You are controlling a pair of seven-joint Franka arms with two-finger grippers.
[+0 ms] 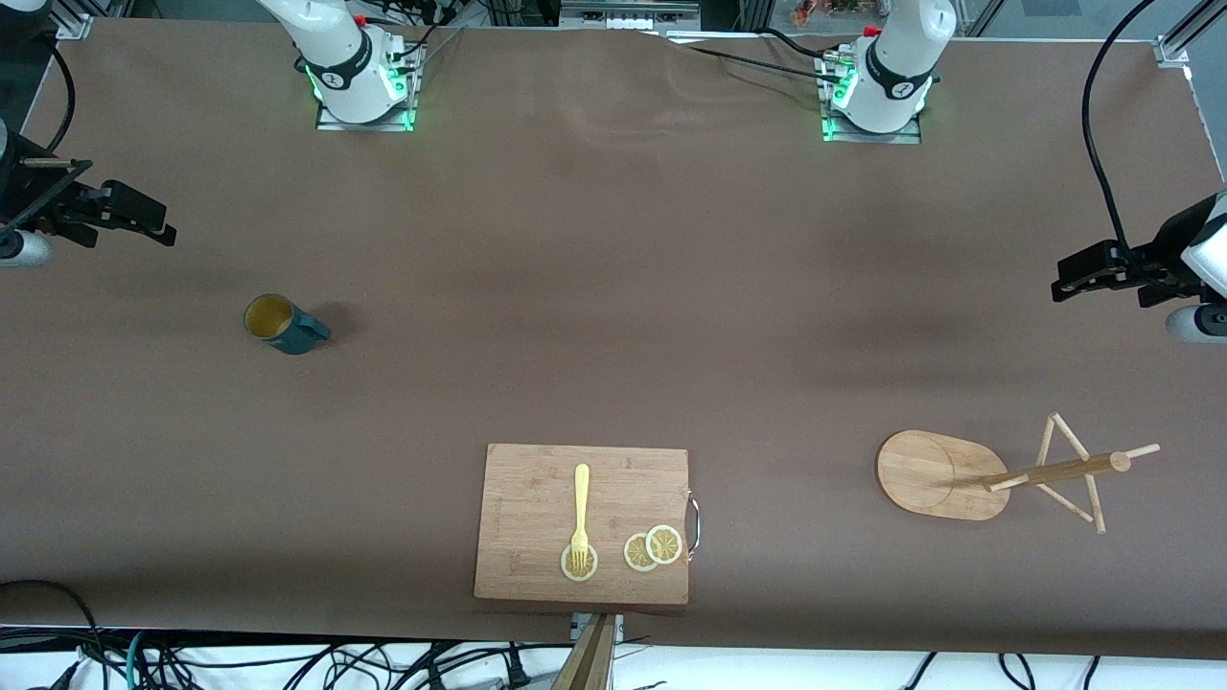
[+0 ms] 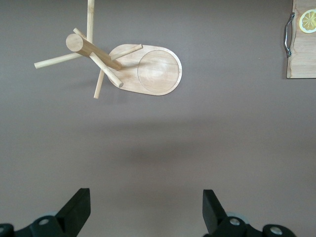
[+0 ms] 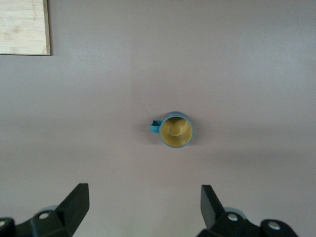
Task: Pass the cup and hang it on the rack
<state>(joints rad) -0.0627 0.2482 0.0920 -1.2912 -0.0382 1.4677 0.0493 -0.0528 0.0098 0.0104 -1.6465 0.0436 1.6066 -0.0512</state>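
The cup (image 1: 284,324), a dark teal mug with an ochre inside, stands upright on the brown table toward the right arm's end. It also shows from above, the cup (image 3: 175,131) with its small handle at its side. My right gripper (image 1: 153,220) hovers over that end of the table, open and empty (image 3: 144,202). The rack (image 1: 997,474) stands on its oval base toward the left arm's end, with no cup on its pegs (image 2: 106,61). My left gripper (image 1: 1069,276) hangs over that end, open with nothing between its fingers (image 2: 146,205).
A bamboo cutting board (image 1: 537,498) lies near the table's front edge, between cup and rack. It carries a yellow fork (image 1: 580,513) and lemon slices (image 1: 654,548). Cables trail along the front edge.
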